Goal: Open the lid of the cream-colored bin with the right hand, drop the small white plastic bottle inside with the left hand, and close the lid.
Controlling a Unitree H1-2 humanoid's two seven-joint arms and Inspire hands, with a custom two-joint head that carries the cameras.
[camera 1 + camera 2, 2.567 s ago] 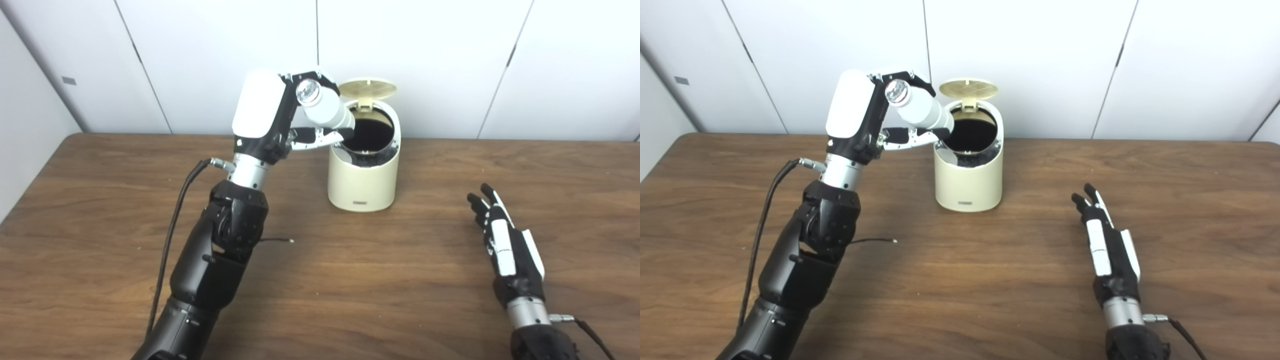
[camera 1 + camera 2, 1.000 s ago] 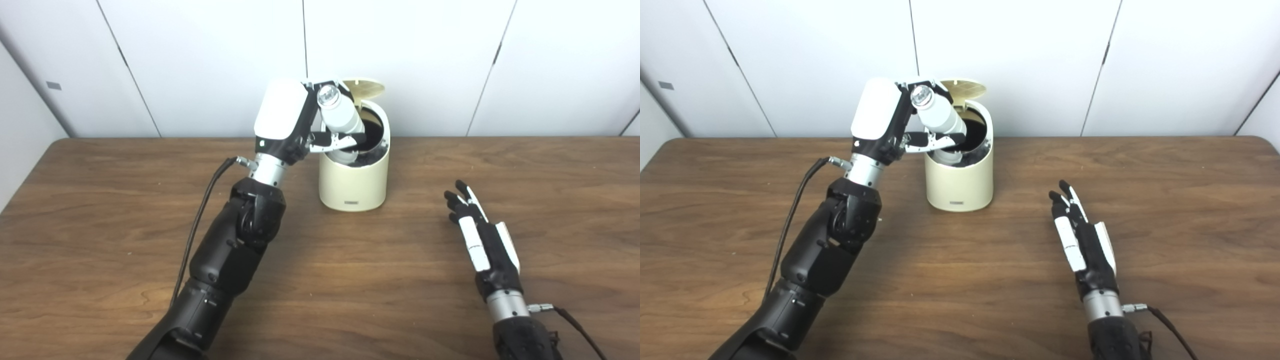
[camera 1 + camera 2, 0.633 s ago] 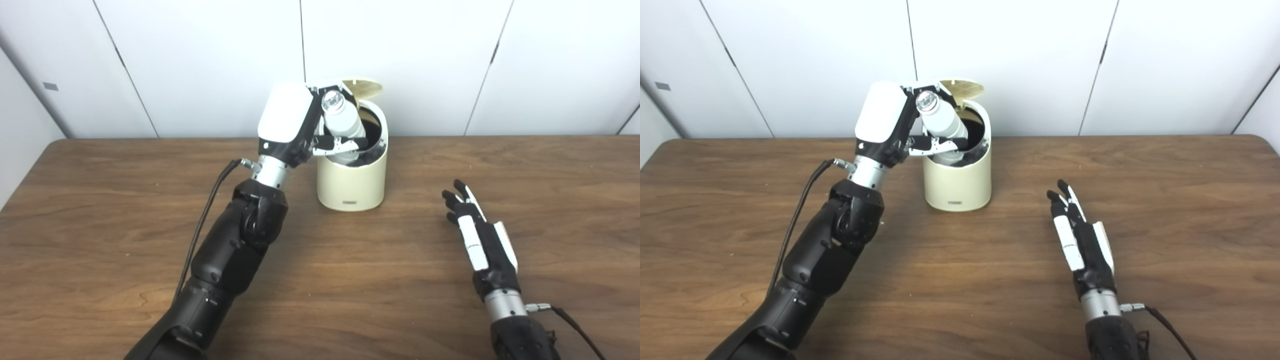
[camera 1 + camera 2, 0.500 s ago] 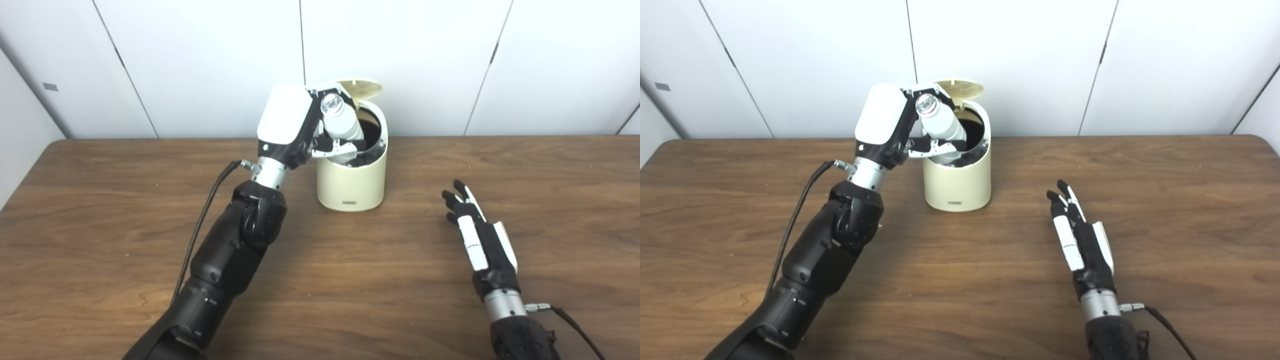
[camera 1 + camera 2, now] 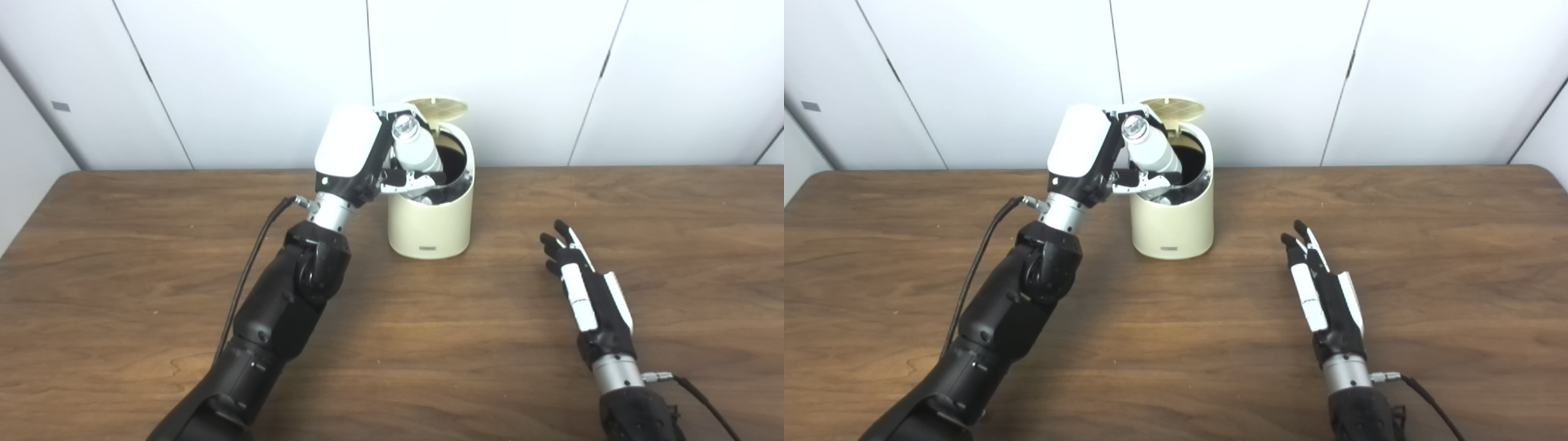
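The cream-colored bin (image 5: 430, 220) stands at the back middle of the wooden table, its round lid (image 5: 438, 108) hinged up at the rear. My left hand (image 5: 361, 156) is at the bin's left rim, shut on the small white plastic bottle (image 5: 418, 154). The bottle is tilted, its lower end inside the bin's dark opening and its silvery end (image 5: 1134, 127) up toward me. My right hand (image 5: 582, 288) is held open and empty above the table to the right of the bin, fingers pointing away from me.
A black cable (image 5: 245, 275) runs along my left forearm above the table. White wall panels (image 5: 551, 73) stand right behind the bin. The table's left end (image 5: 37, 202) shows at the left.
My left hand has carried the bottle to the right and tipped it steeper, lowering its bottom end into the bin's opening. The camera has shifted. My right hand has stayed in place.
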